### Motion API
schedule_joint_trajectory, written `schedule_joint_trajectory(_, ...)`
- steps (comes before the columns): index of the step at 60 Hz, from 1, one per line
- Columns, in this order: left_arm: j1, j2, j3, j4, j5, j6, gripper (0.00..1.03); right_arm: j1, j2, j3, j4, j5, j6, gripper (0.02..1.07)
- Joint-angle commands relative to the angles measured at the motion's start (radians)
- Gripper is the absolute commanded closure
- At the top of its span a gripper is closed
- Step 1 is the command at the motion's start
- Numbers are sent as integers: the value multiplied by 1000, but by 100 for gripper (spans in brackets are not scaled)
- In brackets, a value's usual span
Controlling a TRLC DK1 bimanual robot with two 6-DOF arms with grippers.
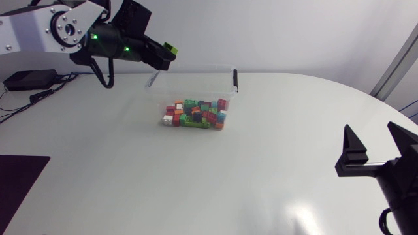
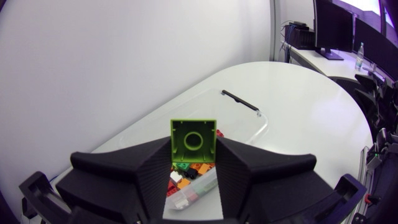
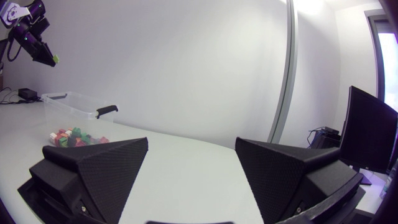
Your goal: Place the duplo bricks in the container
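Left gripper (image 1: 166, 56) is clamped on a lime-green square plastic duplo brick (image 2: 193, 142), its wedge fingers on two opposite side walls, hollow underside showing, in the air by the back-left corner of the clear plastic container (image 1: 193, 78), which stands near the white table's (image 1: 274, 170) far edge with a heap of mixed-coloured bricks (image 1: 196, 113) on its floor. Light, rigid and smooth, the brick should not crush but could slip, so flat opposite walls seem the right hold. Right gripper (image 1: 377, 149) is spread open, empty, in the air over the table's near right corner.

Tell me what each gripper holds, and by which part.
Left gripper pinches a green duplo brick by two opposite side walls; right gripper is open and empty.
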Motion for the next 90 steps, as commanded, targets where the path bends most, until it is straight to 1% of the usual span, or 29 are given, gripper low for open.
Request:
schedule_joint_trajectory(1, 11, 68, 89, 24, 7, -69, 74, -14, -46, -65, 22, 5, -25, 6)
schedule_joint_trajectory(8, 9, 146, 184, 21, 6, -104, 74, -9, -98, -111, 9, 3, -70, 6)
schedule_joint_trajectory(10, 6, 171, 215, 19, 3, -113, 74, -1, -111, -111, -27, 2, -71, 6)
schedule_joint_trajectory(15, 1, 220, 293, 2, -5, -131, 74, 0, -121, -111, -59, 3, -82, 6)
schedule_joint_trajectory(19, -9, 281, 374, -33, -23, -133, 74, -3, -140, -110, -100, 2, -82, 6)
schedule_joint_trajectory(23, -16, 306, 400, -38, -36, -131, 74, -4, -155, -111, -109, 2, -83, 6)
schedule_joint_trajectory(26, -29, 341, 430, -51, -75, -133, 69, -4, -158, -111, -109, 2, -83, 6)
schedule_joint_trajectory(31, -40, 375, 448, -53, -91, -133, 69, -3, -158, -110, -109, 2, -83, 6)
schedule_joint_trajectory(34, -49, 393, 457, -54, -108, -131, 60, 2, -158, -111, -109, 2, -85, 6)
schedule_joint_trajectory(37, -54, 413, 476, -70, -117, -130, 42, 3, -158, -110, -109, 2, -88, 6)
schedule_joint_trajectory(38, -54, 421, 485, -80, -121, -130, 32, 3, -158, -110, -109, 2, -88, 6)
schedule_joint_trajectory(40, -54, 424, 488, -85, -126, -130, 24, 5, -160, -111, -109, 2, -90, 6)
schedule_joint_trajectory(41, -55, 426, 486, -87, -137, -125, 6, 5, -160, -110, -109, 2, -90, 6)
schedule_joint_trajectory(42, -55, 426, 485, -87, -137, -124, 3, 3, -160, -111, -109, 2, -93, 6)
schedule_joint_trajectory(47, -45, 398, 463, -87, -169, -115, 3, -6, -161, -111, -109, 2, -102, 6)
schedule_joint_trajectory(57, -3, 304, 387, -68, -171, -119, 3, -11, -161, -111, -106, 5, -129, 6)
schedule_joint_trajectory(61, 20, 235, 313, -27, -171, -122, 4, -11, -161, -110, -105, 5, -131, 6)
schedule_joint_trajectory(65, 37, 156, 235, 27, -189, -121, 4, -9, -161, -110, -105, 5, -131, 6)
schedule_joint_trajectory(74, 72, 27, 127, 39, -201, -113, 4, 2, -161, -111, -106, 2, -157, 6)
schedule_joint_trajectory(81, 106, -76, 3, 104, -201, -84, 4, 11, -161, -110, -109, -6, -166, 6)
schedule_joint_trajectory(90, 139, -217, -149, 154, -200, -75, 4, 22, -161, -111, -111, -8, -175, 6)
